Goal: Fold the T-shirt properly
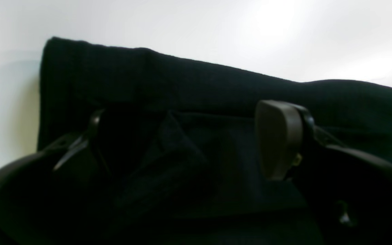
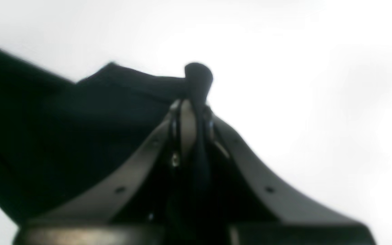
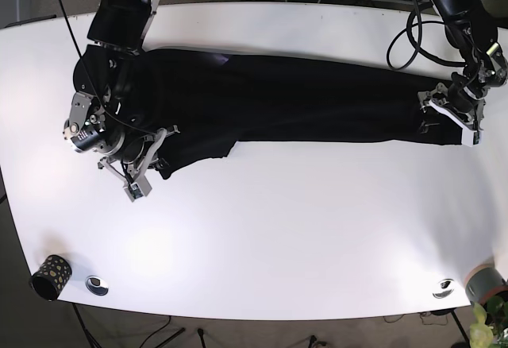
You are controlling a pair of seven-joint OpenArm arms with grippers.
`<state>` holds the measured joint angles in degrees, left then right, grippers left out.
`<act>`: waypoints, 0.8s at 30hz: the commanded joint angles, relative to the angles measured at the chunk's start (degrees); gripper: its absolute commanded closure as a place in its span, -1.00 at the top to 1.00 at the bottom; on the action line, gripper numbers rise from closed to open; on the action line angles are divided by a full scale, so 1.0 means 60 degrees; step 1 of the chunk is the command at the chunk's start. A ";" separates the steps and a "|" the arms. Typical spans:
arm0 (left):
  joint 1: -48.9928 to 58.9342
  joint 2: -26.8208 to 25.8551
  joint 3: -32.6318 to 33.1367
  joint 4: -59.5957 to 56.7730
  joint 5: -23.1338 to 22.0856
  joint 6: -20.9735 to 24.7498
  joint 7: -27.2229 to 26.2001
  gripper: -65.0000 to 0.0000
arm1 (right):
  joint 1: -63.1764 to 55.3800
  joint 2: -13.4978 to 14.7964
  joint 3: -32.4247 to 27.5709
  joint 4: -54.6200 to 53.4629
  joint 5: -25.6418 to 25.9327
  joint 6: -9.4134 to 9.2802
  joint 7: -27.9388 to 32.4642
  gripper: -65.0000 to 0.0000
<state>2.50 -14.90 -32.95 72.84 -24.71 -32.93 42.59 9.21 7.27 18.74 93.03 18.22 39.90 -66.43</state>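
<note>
Where the desk (image 3: 262, 229) lies bare nearest the camera, a small patterned cup (image 3: 49, 276) is seen at its front corner. Further back, the black T-shirt (image 3: 302, 98) is stretched in a long band across the desk. Its one end is pinched by the closed jaws of the right gripper (image 3: 159, 151), while the left gripper (image 3: 446, 117) is held over the other end with jaws wide apart.

No legible text, label or number — not on any surface.
</note>
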 commanded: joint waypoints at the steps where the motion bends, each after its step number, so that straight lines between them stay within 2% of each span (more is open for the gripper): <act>1: 0.0059 -0.0074 0.0019 -0.0030 0.0243 0.0074 0.0543 0.57 | -0.0283 0.0042 0.0019 0.1161 0.0151 0.0017 -0.0158 -1.00; 8: 0.0074 -0.0089 0.0019 -0.0044 0.0257 0.0074 0.0543 0.57 | -0.1894 -0.0002 0.0078 0.2758 0.0151 0.0017 -0.0217 -1.00; 11: 0.0074 -0.0089 0.0019 -0.0044 0.0257 0.0074 0.0543 0.57 | -0.2217 -0.0252 0.0649 0.2787 0.0297 0.0017 -0.0217 -1.00; 13: 0.0074 -0.0103 0.0019 -0.0044 0.0257 0.0059 0.0543 0.57 | -0.2349 -0.0471 0.1367 0.2670 0.0575 0.0017 -0.0217 -1.00; 16: 0.0074 -0.0103 0.0019 -0.0044 0.0257 0.0059 0.0543 0.57 | -0.2393 -0.0501 0.1821 0.2392 0.0707 0.0017 -0.0217 -0.95; 18: 0.0074 -0.0103 0.0019 -0.0044 0.0257 0.0059 0.0543 0.57 | -0.2393 -0.0457 0.1880 0.2113 0.0634 0.0017 -0.0217 -0.63; 22: 0.0074 -0.0103 0.0034 -0.0044 0.0257 0.0059 0.0543 0.57 | -0.2349 -0.0310 0.2715 0.1791 0.0810 0.0017 -0.0202 0.17; 24: 0.0074 -0.0103 0.0034 -0.0044 0.0257 0.0059 0.0543 0.57 | -0.2349 -0.0325 0.3067 0.1835 0.1015 0.0017 -0.0202 0.46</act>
<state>2.70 -15.03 -32.93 72.77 -24.95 -33.10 42.59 -5.58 4.16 35.66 102.89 22.96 40.07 -68.60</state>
